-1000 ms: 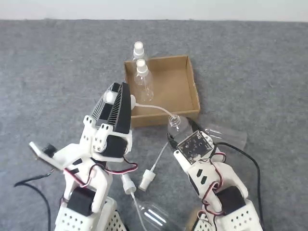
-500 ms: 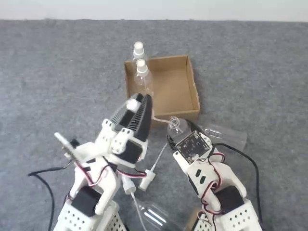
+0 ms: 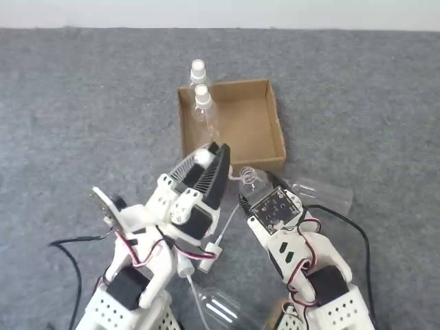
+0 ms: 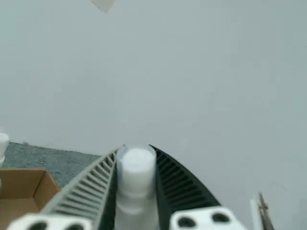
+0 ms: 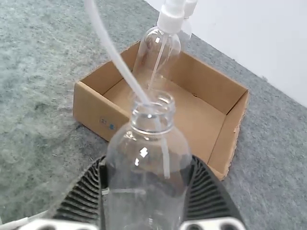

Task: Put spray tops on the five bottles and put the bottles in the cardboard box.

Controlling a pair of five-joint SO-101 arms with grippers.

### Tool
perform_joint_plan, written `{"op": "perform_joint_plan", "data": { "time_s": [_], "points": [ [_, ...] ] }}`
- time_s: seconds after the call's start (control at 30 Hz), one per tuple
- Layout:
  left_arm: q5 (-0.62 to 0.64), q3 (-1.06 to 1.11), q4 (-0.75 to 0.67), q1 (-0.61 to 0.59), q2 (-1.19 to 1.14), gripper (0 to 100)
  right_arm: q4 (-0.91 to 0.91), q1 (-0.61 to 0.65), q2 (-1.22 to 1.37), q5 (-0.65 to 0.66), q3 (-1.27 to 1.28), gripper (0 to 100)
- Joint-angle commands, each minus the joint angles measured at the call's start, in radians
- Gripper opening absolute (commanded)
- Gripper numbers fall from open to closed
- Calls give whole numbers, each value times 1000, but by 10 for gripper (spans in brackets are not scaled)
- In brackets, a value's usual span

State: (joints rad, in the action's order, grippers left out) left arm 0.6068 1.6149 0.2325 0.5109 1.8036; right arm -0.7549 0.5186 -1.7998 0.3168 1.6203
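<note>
Grey carpet holds cardboard box, spray top, possibly bottle.

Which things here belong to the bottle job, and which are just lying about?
Job: left gripper holding a spray top; right gripper holding an open bottle; cardboard box; capped bottle in it; second capped bottle at its far corner; loose spray tops; lying bottles.
Just there: black cable; grey mat.

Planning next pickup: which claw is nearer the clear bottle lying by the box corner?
Right. The right claw, shut on an open bottle, is beside the lying bottle; the left claw, holding a spray top, is farther off.
</note>
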Motion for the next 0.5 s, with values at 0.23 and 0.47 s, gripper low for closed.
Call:
{"op": "perform_joint_plan", "data": {
  "time_s": [0.23, 0.47],
  "points": [
    [-89, 35, 6, 54, 17, 12, 27, 13, -16, 2, -20, 6],
    [-143, 35, 6, 54, 17, 12, 21, 13, -18, 6, -28, 6]
  ]
}}
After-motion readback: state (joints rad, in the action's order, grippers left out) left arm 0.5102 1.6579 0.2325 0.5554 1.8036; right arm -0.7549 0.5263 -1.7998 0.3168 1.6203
